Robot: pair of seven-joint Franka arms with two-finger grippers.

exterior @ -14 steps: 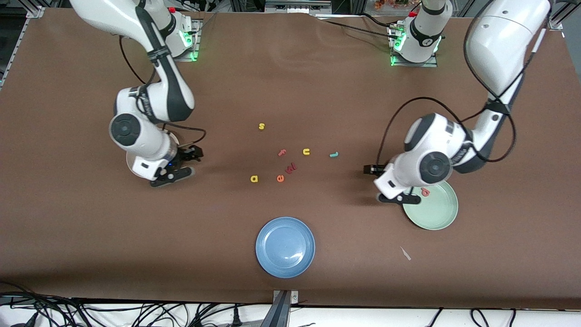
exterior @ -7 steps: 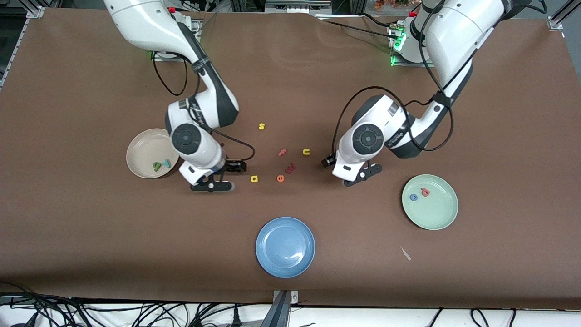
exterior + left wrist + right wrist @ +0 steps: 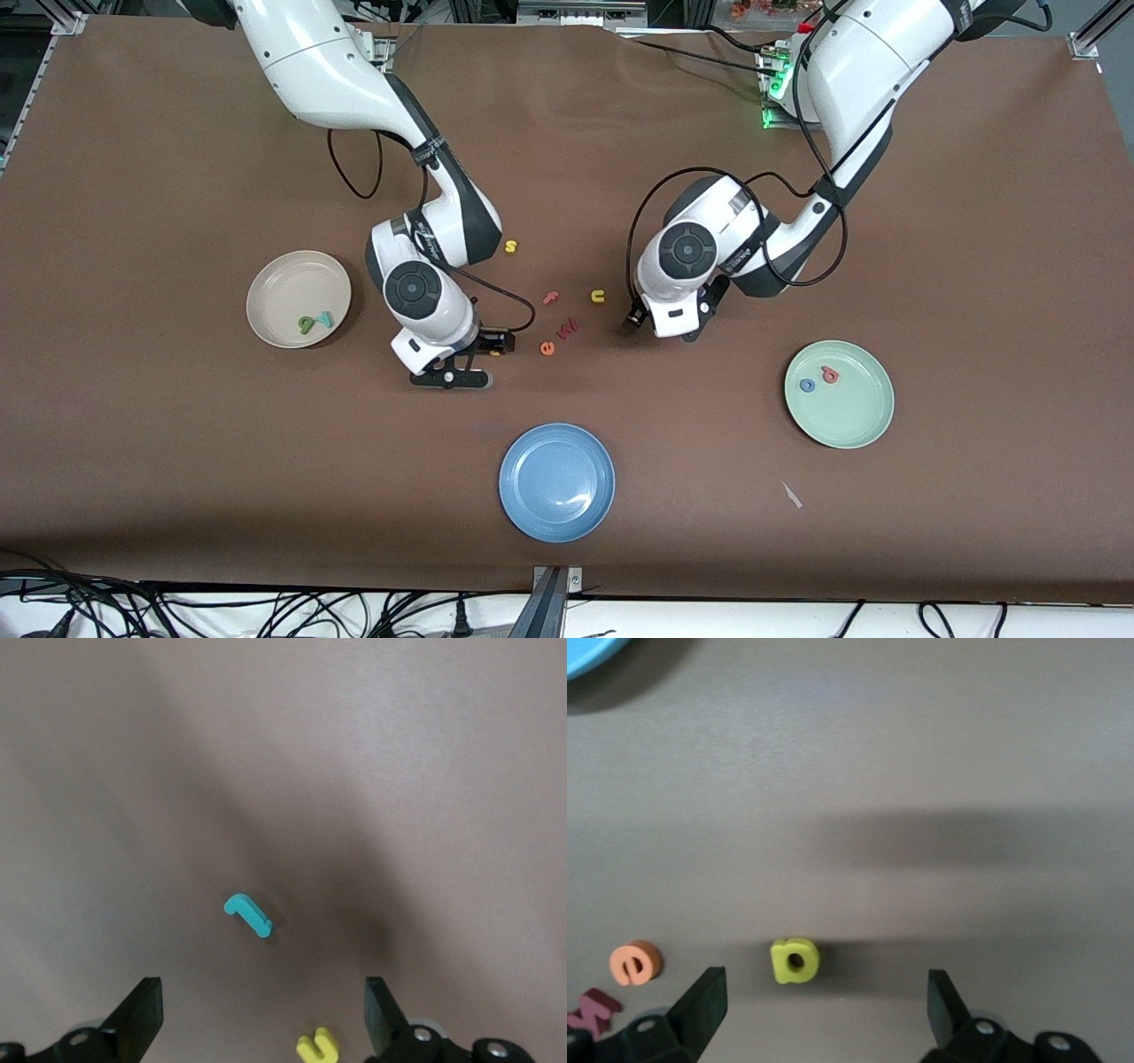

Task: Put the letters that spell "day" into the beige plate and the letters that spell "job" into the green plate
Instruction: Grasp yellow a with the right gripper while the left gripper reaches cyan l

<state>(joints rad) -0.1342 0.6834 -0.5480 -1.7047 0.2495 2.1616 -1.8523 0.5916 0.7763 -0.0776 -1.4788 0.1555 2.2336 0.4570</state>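
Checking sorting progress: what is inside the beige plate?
The beige plate holds a green d and a teal y, touching. No yellow a; nothing covers the plate.

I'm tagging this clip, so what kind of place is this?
Probably a robotics lab: a brown table with two bolted-down robot arms, loose cables along its edge, and foam letters and plates laid out for sorting.

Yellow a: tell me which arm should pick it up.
Right. The right gripper hangs open over the yellow a, near the beige plate. The left gripper is open over the teal j.
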